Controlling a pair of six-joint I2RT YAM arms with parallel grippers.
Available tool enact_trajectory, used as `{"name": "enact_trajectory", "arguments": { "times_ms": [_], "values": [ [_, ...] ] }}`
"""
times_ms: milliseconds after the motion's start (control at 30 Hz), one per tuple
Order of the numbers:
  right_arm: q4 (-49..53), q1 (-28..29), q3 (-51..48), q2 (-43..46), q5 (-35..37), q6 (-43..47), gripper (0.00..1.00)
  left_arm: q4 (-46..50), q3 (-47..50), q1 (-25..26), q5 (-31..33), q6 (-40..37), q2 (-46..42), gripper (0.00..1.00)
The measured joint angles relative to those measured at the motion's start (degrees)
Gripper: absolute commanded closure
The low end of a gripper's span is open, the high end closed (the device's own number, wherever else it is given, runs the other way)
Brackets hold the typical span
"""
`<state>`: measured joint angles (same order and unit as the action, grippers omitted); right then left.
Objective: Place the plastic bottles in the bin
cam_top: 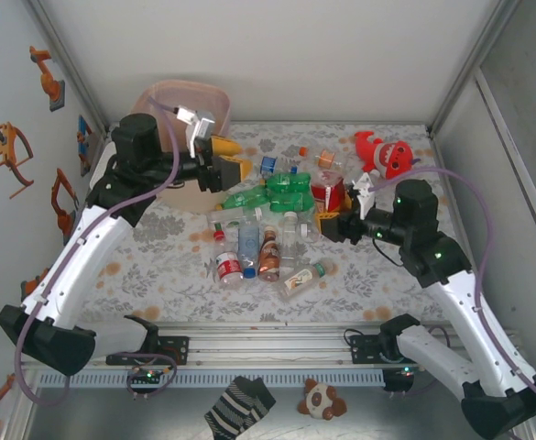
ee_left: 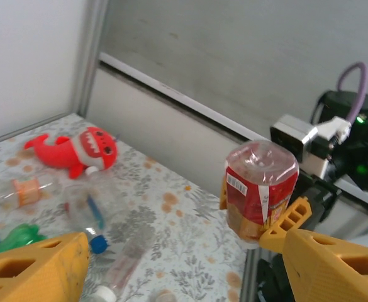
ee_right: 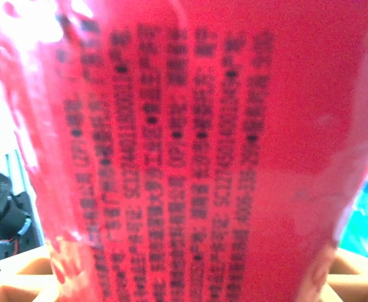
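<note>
The left arm and right arm have white links, black joint housings and black bases. A purple cable trails along each. The fingers are orange-yellow plastic with ribbed cut-outs. Green lights dot the right arm.

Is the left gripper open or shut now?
Open. The left gripper has its orange fingers wide apart, with nothing held between them.

— What covers the surface?
— A pale flowered cloth. Plastic bottles lie clustered near the middle, a red plush toy lies far right, and the pink bin stands far left.
</note>
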<state>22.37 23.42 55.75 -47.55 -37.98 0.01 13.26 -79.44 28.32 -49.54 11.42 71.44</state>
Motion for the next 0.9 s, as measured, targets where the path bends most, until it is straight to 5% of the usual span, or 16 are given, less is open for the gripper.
{"name": "enact_trajectory", "arguments": {
  "times_ms": [267,567,900],
  "values": [
    [-10.27,3.87,3.15,-0.94,-8.83,1.46,0.57,-3.32,0.17,9.94,-2.86,-5.64,-0.79,0.15],
    [-18.82,10.43,3.93,-4.22,-9.88,1.57,0.57,-8.55,-2.12,16.59,-2.73,-5.97,1.49,0.10],
    [-23.87,15.06,4.87,-6.40,-7.61,1.33,0.57,-11.15,-4.83,21.88,-2.67,-6.49,4.31,0.27]
  ]
}}
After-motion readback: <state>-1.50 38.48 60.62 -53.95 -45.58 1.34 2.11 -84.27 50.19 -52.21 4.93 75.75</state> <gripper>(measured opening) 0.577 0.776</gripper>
